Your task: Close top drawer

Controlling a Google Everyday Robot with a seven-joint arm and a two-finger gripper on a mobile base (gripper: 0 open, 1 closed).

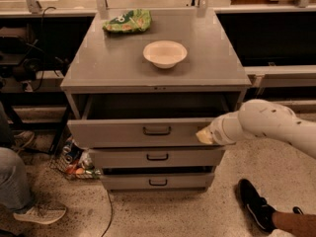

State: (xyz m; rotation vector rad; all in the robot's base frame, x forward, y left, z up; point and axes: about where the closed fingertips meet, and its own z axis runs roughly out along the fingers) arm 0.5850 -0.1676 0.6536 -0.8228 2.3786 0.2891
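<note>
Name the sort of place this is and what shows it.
Likely a robotics lab: the gripper of a white robot arm sits at the right end of the open top drawer, in a grey metal cabinet flanked by workbenches.

1 top drawer (113,131) + 2 lower drawers (123,158), 1 bowl (165,53), 1 green bag (127,21), 1 gripper (204,136) at top drawer's rt front.

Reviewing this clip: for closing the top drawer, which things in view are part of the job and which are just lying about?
Part of the job:
- top drawer, pulled partly out
- gripper, at the right end of that drawer's front

Just lying about:
- white bowl and green bag on the cabinet top
- middle drawer and bottom drawer
- black shoe on the floor
</note>
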